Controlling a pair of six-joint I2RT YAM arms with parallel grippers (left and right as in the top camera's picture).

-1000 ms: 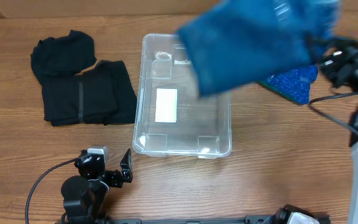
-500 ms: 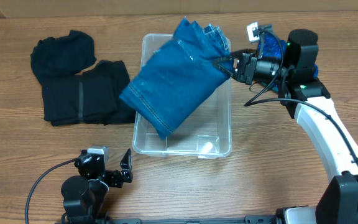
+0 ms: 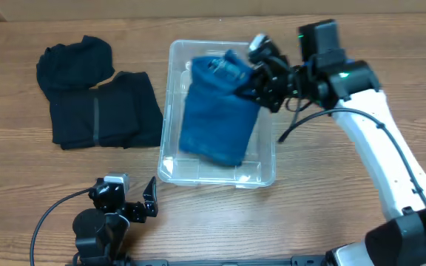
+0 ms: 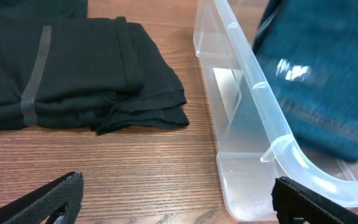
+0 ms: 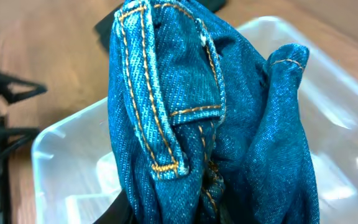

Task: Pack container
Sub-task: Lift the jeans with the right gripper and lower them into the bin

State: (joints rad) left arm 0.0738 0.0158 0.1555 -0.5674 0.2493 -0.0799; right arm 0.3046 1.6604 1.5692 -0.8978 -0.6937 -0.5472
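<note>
1. The right arm [image 3: 376, 140] reaches in from the right side of the table [image 3: 272, 222], wrist turned toward the middle. The right gripper [image 3: 265, 77] hangs over the far right part of the container [image 3: 213, 181].
2. Its fingers are clamped on the top edge of the folded jeans [image 3: 217, 111].
3. The left gripper [image 3: 130, 193] sits low at the near edge, fingers spread wide and holding nothing.
4. The container is mid-table, between the black garments [image 3: 98, 111] and the right arm. The jeans hang down inside its walls; whether they touch the bottom cannot be told.
5. The left wrist view shows the denim through the clear wall, plus a white label [image 4: 229, 93] on the bin's floor.
6. The right wrist view shows the orange-stitched waistband and belt loop [image 5: 160, 124] close up, its own fingers mostly hidden.
</note>
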